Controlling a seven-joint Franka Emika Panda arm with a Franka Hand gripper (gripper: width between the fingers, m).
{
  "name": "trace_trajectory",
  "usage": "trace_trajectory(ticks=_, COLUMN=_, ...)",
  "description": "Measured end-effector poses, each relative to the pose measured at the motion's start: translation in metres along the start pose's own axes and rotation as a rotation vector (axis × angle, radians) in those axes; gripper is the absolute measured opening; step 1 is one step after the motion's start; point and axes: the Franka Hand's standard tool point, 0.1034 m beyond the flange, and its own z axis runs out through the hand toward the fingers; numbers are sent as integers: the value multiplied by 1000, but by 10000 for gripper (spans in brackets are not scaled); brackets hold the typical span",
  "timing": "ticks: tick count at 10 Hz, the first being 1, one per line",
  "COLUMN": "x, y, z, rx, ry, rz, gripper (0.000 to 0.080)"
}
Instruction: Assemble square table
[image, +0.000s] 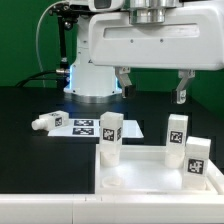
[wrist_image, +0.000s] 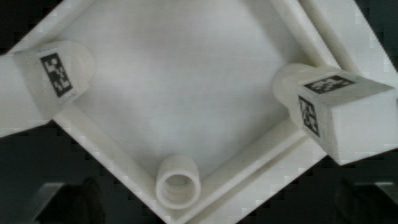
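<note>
The white square table panel (image: 150, 178) lies rim-up at the front of the black table. In the wrist view one leg (wrist_image: 50, 78) and another leg (wrist_image: 331, 100) stand at two opposite corners of the panel (wrist_image: 178, 90), and between them an empty round socket (wrist_image: 183, 186) shows. In the exterior view these legs are at the panel's left (image: 108, 150) and right (image: 197, 158). A third leg (image: 177, 130) stands at a back corner of the panel. A fourth (image: 47, 122) lies on its side at the exterior view's left. My gripper (image: 153, 86) hangs open well above the panel, holding nothing.
The marker board (image: 83, 127) lies flat behind the panel, between the lying leg and the standing ones. The arm's white base (image: 92, 82) stands at the back. A green wall closes off the rear.
</note>
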Motion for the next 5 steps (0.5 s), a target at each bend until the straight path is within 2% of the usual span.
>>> trace_trajectory(ticks=1, x=-6, y=15, z=-2, rx=18, ry=-8, rz=-2, gripper=649)
trace_trajectory(ticks=3, x=-28, y=60, z=-15, rx=25, ry=-42, rz=21, gripper=649)
trace_trajectory(ticks=5, x=-30, y=63, z=-14, rx=22, ry=-46, rz=49, gripper=649)
